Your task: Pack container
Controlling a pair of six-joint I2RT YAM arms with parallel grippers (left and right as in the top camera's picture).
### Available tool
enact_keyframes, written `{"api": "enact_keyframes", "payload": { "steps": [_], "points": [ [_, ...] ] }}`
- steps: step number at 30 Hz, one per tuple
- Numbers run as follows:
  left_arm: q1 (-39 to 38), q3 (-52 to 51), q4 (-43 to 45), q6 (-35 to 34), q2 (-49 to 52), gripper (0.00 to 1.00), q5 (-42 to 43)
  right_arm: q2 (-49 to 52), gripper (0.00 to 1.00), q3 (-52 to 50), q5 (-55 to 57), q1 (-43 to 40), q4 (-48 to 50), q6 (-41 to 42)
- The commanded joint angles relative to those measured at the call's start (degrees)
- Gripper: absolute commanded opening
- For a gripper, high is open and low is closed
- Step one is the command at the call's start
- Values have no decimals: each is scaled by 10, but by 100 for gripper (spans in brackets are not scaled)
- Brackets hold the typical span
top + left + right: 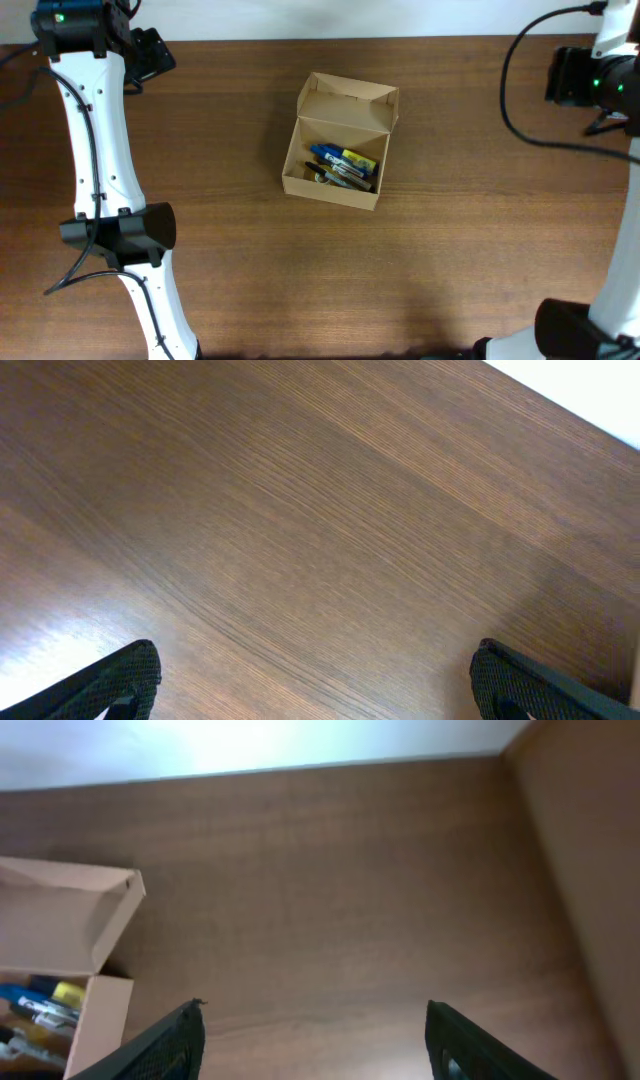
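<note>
The container [340, 140], a small tan cardboard box, sits mid-table with its flap lid standing open at the far side. Several markers [343, 166] with blue and yellow on them lie inside. My left gripper [315, 685] is open over bare wood, far to the left of the box, with nothing between its fingers [110, 680]. My right gripper [315, 1040] is also open and empty, off to the right of the box. The right wrist view catches the container [70, 920] and its markers [40, 1005] at the left edge.
The brown wooden table [450, 250] runs to a pale wall along its far edge. The white left arm [100, 170] stretches along the left side. The right arm [610, 70] and its black cable occupy the far right corner.
</note>
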Motion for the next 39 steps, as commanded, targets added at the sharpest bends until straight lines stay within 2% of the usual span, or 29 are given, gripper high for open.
{"api": "enact_keyframes", "payload": {
  "steps": [1, 3, 4, 5, 11, 18, 23, 28, 39],
  "points": [
    [2, 9, 1, 3, 3, 100, 25, 21, 71, -2, -37, -11, -6, 9],
    [2, 9, 1, 3, 3, 100, 25, 31, 77, -2, -37, -10, -11, 9],
    [2, 9, 0, 3, 3, 100, 33, 33, 90, -3, -37, -9, -13, 9],
    [2, 9, -2, 3, 3, 100, 43, 36, 99, -2, -37, -9, -14, 9],
    [-7, 9, 47, 128, 3, 100, 69, 36, 99, -2, -70, -9, -11, 9],
    [-27, 28, 91, 156, -16, 100, 71, 18, 99, 18, -98, -9, 28, 9],
    [-37, 93, 96, 195, -49, 100, 70, -2, 99, 88, -123, -9, 37, 9],
    [-38, 130, 92, 196, -97, 100, 68, -23, 99, 145, -123, -9, 16, 9],
    [-38, 127, 89, 196, -118, 100, 68, -43, 99, 147, -123, -9, 18, 9]
  ]
}}
